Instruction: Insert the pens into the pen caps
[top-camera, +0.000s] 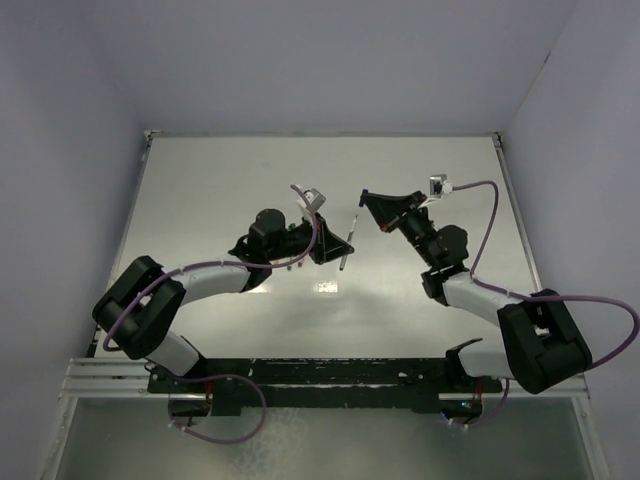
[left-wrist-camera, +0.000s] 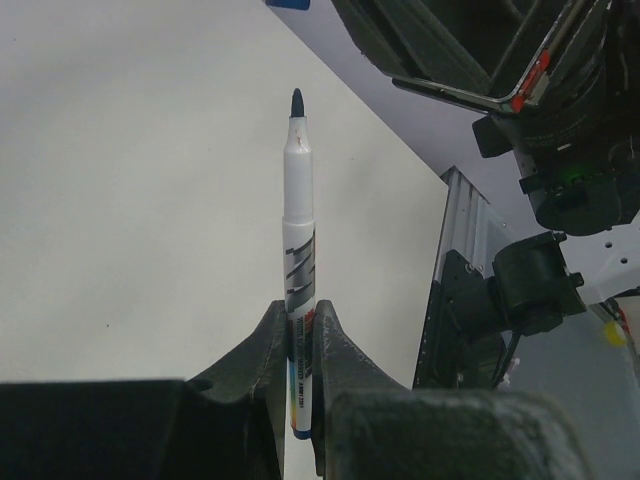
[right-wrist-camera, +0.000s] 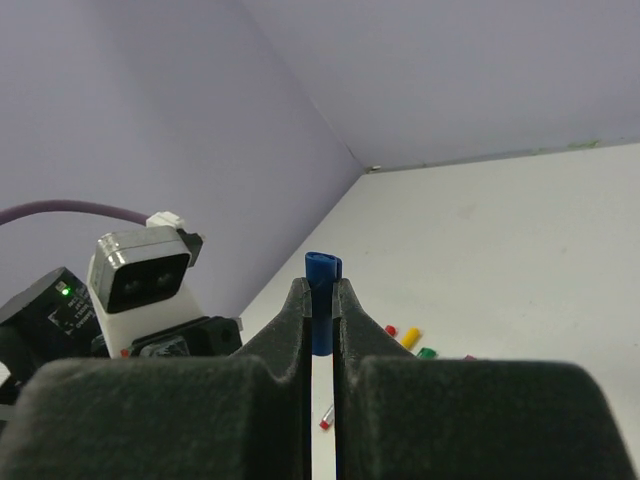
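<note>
My left gripper (top-camera: 343, 250) is shut on a whitish pen (top-camera: 349, 240) above the table's middle. In the left wrist view the pen (left-wrist-camera: 298, 220) stands out between the fingers (left-wrist-camera: 268, 345), held near its rear end, its dark blue tip (left-wrist-camera: 297, 100) bare. My right gripper (top-camera: 367, 198) is shut on the dark blue cap (top-camera: 364, 192), a short gap beyond the pen's tip. In the right wrist view the cap (right-wrist-camera: 323, 285) is pinched between the fingertips (right-wrist-camera: 296, 305). The blue cap shows at the top edge of the left wrist view (left-wrist-camera: 288, 4).
In the right wrist view a red cap (right-wrist-camera: 390, 330), a yellow cap (right-wrist-camera: 411, 338) and a green cap (right-wrist-camera: 426, 352) lie together on the white table (right-wrist-camera: 520, 260) below. A pen with a red tip (right-wrist-camera: 326, 418) lies nearer. The left wrist camera (right-wrist-camera: 140, 280) is close by.
</note>
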